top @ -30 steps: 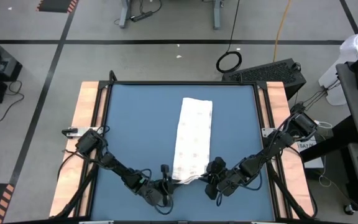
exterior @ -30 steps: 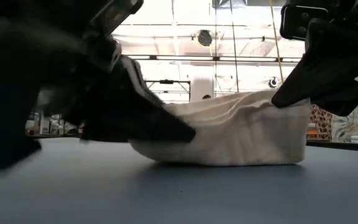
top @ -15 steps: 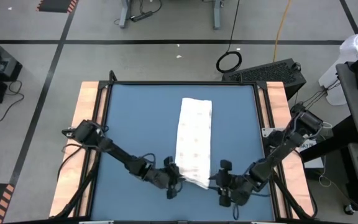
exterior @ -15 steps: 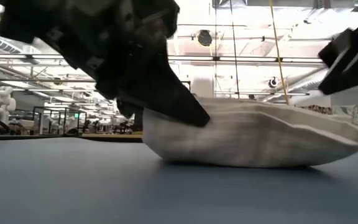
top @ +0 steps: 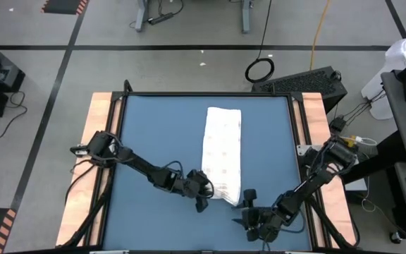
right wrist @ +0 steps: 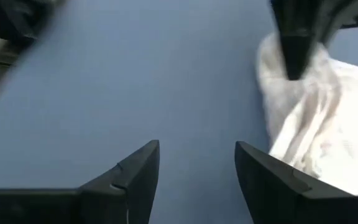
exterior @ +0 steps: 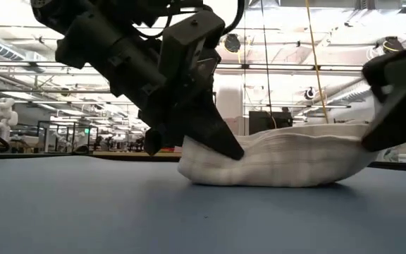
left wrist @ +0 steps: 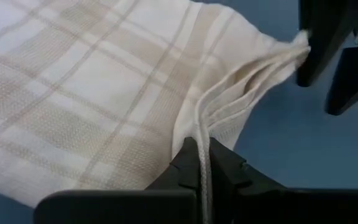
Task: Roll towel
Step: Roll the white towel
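Observation:
The white plaid towel [top: 222, 152] lies folded into a long narrow strip on the blue table, running from far to near. Its near end [exterior: 287, 159] is bunched and slightly raised. My left gripper [top: 203, 199] is shut on the near end's left corner; the corner shows close up in the left wrist view [left wrist: 92, 93]. My right gripper [top: 249, 215] is open and empty, low over the table just near and right of the towel's near end. That end shows ahead of it in the right wrist view [right wrist: 309, 118]. My left gripper pinches the stacked edges of the towel's near left corner [left wrist: 202, 134] between its two fingers, several layers together. The fingers come slanting down from the table's left side [exterior: 224, 144]. The corner is held a little above the table, and the rest of the strip lies flat behind it.
The blue table mat [top: 154, 141] has bare room on both sides of the strip. Wooden side rails [top: 99, 141] border it left and right. A black box and a cable loop [top: 259, 69] lie on the floor beyond the far edge.
My right gripper has come off the towel's near end and drawn back toward the table's near edge. My left gripper has carried its corner toward the far right. The raised near end has sunk lower and now slants to the right.

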Action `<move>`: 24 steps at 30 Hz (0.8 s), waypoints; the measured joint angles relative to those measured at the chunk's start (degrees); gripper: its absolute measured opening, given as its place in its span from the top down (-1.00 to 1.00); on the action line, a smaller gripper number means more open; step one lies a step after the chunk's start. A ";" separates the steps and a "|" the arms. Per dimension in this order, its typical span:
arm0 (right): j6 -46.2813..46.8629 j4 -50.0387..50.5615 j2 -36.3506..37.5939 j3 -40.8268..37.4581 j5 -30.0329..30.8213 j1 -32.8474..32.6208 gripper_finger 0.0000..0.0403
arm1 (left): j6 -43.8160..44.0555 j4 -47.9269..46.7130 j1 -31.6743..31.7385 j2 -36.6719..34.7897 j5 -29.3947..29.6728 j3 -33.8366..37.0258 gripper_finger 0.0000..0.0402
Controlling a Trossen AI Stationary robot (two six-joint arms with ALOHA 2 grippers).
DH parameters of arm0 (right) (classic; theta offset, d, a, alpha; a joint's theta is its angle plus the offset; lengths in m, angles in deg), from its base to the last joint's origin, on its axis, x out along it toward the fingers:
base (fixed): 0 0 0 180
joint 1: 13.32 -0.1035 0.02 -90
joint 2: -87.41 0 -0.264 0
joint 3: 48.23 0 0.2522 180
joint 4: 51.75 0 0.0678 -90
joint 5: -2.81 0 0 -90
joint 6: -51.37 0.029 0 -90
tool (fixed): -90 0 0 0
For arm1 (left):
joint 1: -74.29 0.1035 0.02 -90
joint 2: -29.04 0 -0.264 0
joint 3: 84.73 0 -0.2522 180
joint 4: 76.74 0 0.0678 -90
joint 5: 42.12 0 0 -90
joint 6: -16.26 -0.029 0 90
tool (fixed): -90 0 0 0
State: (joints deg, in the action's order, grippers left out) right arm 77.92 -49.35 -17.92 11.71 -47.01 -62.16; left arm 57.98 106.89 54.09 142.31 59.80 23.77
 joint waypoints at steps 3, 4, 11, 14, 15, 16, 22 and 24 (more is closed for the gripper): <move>-0.25 0.78 -0.49 0.00 0.79 1.31 0.01 | 0.03 -0.02 0.52 0.00 -0.04 0.00 0.93; -0.27 1.54 -0.49 0.00 0.80 1.78 0.01 | 0.35 -0.20 0.72 0.00 -0.04 0.00 0.93; -1.75 3.09 -0.53 0.00 5.48 4.21 0.01 | 1.26 -2.77 1.60 0.00 -0.10 0.00 0.93; -3.57 2.95 -0.53 0.00 6.70 4.53 0.01 | 0.97 -3.02 1.73 0.00 -0.20 0.00 0.93; -3.55 3.14 -0.53 0.00 6.68 4.76 0.01 | 0.66 -3.02 1.74 0.00 -0.20 0.00 0.93; -3.48 3.34 -0.53 0.00 6.76 5.05 0.01 | 0.05 -2.99 1.74 0.00 -0.20 0.00 0.93; -3.65 3.14 -0.53 0.00 10.59 5.32 -0.01 | -0.44 -2.95 1.92 0.00 -0.24 0.00 0.93; -2.79 3.83 -0.53 0.00 10.21 5.73 -0.03 | -0.56 -2.95 1.89 0.00 -0.24 0.00 0.93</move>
State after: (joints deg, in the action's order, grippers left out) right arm 75.13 -45.52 -18.45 11.71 -36.80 -56.43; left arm 57.43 103.94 55.99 142.31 59.56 23.77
